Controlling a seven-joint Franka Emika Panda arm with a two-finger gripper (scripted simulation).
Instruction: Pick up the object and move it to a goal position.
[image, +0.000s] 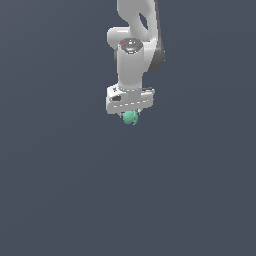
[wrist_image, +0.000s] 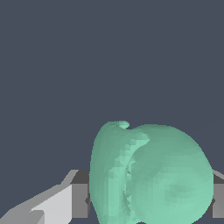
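Observation:
The object (image: 130, 117) is a small teal-green lumpy blob. It sits directly under the white gripper (image: 130, 115) in the exterior view, near the middle of the picture. In the wrist view the object (wrist_image: 153, 175) fills the space between the two fingers (wrist_image: 78, 197), which press against it on both sides. The gripper is shut on the object. The fingertips are mostly hidden by the object in the exterior view. I cannot tell whether the object is lifted off the surface.
The white arm (image: 132, 55) comes down from the upper middle of the exterior view. A plain dark grey-blue surface (image: 60, 190) lies all around, with no other objects showing.

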